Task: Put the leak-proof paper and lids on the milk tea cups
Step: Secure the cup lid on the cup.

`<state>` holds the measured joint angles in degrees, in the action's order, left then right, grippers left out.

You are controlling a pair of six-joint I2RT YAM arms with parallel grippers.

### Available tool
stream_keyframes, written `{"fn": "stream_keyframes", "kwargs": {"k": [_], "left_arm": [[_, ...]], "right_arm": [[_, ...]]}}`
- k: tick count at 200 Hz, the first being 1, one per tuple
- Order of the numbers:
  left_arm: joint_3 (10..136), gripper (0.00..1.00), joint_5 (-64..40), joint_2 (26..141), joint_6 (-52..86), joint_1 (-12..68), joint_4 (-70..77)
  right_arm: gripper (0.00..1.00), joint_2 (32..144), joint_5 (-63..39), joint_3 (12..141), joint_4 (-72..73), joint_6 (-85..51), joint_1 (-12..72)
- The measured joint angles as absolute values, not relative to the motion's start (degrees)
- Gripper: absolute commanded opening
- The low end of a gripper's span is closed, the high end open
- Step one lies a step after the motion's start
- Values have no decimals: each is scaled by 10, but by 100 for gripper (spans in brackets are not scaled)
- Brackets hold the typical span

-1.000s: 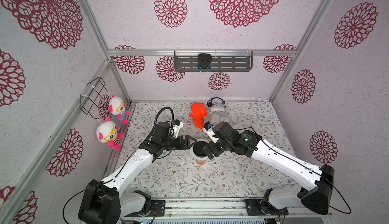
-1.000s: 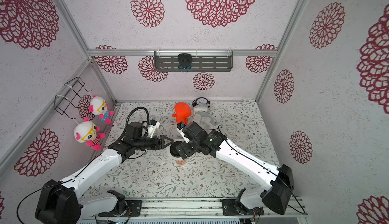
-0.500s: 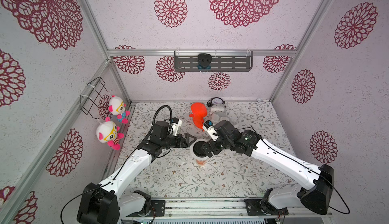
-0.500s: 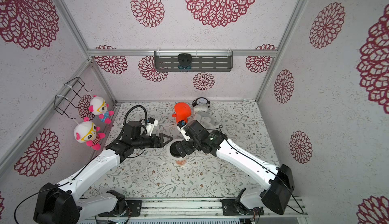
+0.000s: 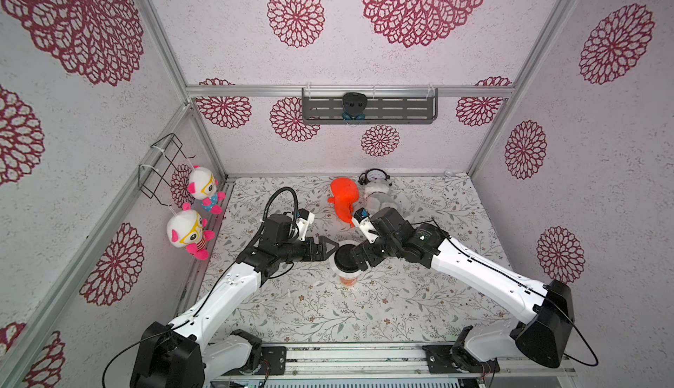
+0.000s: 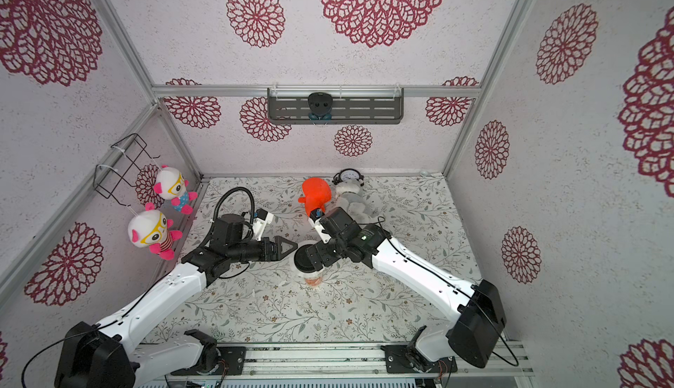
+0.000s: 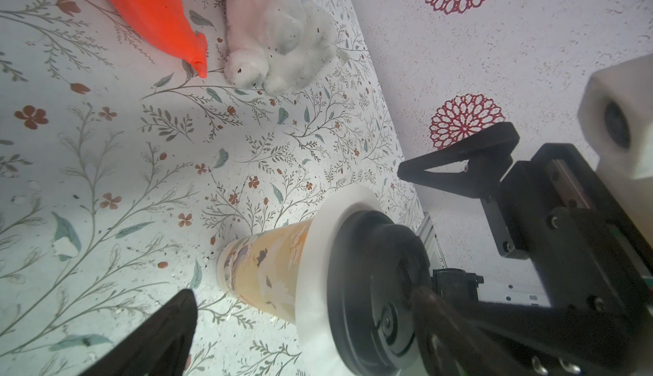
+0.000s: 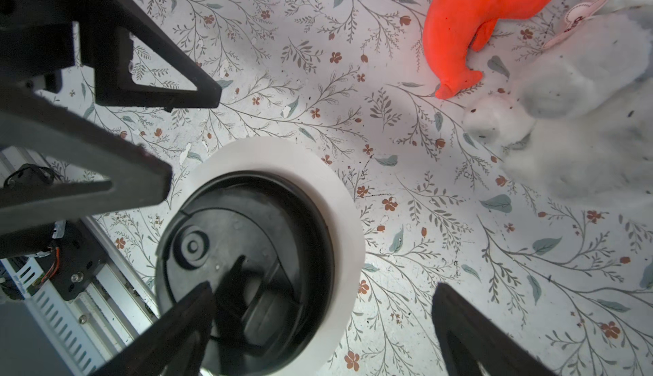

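atop cup [image 7: 261, 271]; paper [image 8: 318, 165] under lid [image 8: 247, 236]; left tool [image 8: 190, 137] beside, released; right tool [image 8: 323, 287] above, released

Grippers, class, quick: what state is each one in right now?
Left gripper: open, holding nothing, beside the milk tea cup.
Right gripper: open, holding nothing, over the black lid.

Robot-lab test booth: aluminium frame [image 5: 255, 91], flower-papered panels [image 5: 219, 21].

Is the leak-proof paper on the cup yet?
On: the thin whitish sheet covers the mouth of the upright orange-printed paper cup, under the black round lid.
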<state>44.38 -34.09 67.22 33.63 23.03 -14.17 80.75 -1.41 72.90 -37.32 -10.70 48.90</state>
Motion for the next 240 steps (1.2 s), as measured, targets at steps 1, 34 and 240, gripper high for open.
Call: {"fn": "stream_keyframes", "kwargs": {"k": [1, 34, 240], "left_arm": [[444, 98, -341, 672, 336, 230, -142], [444, 98, -346, 680, 332, 235, -140], [441, 98, -351, 714, 326, 237, -126]], "right_arm": [[97, 808, -14, 729, -373, -107, 489], [97, 809, -15, 729, -372, -107, 482], [80, 824, -70, 715, -323, -127, 446]]}}
